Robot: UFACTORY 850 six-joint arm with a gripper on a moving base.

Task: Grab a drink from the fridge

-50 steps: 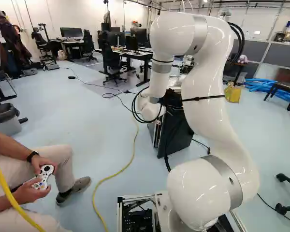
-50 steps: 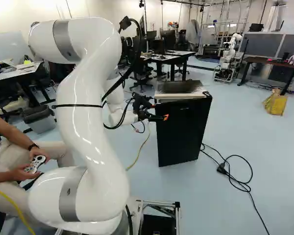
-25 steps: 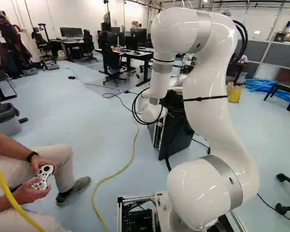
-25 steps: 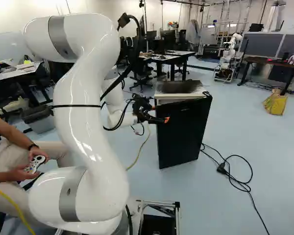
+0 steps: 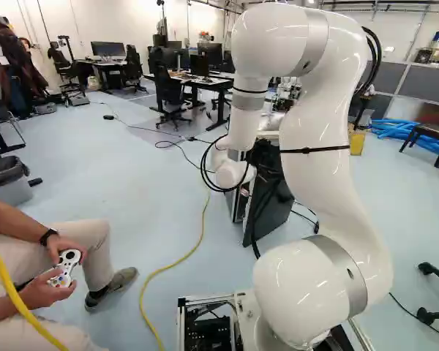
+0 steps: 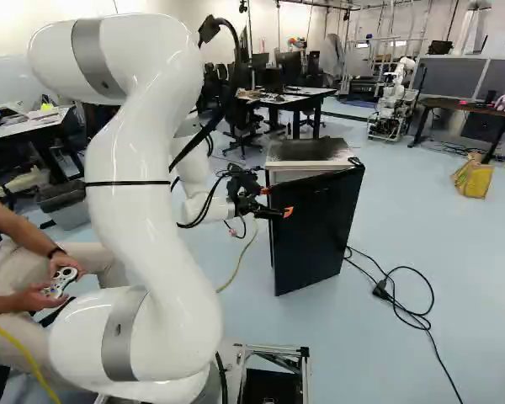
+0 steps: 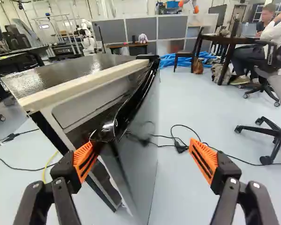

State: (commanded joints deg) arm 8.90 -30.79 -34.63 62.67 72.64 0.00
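Note:
In the right base view my gripper (image 6: 277, 201) is at the free edge of the black fridge door (image 6: 316, 240), which stands ajar on the small fridge (image 6: 307, 151). The wrist view shows my gripper (image 7: 145, 158) with its fingers wide apart. One orange pad (image 7: 85, 160) is at the door's edge, on the side of the gap, apparently against it; the other pad (image 7: 203, 160) stands well clear of the door's outer face (image 7: 140, 145). Through the gap a strip of the fridge's inside shows. No drink can be seen.
Black cables (image 6: 404, 311) lie on the floor beyond the door. A seated person (image 5: 44, 292) holding a controller is left of the arm. A yellow cable (image 5: 197, 245) crosses the floor. Another robot (image 6: 393, 101), desks and office chairs stand farther back.
The fridge door has swung a little wider, its free edge coming nearer the base. My arm has drawn back and the gripper has moved with the door's edge. The base has stayed still.

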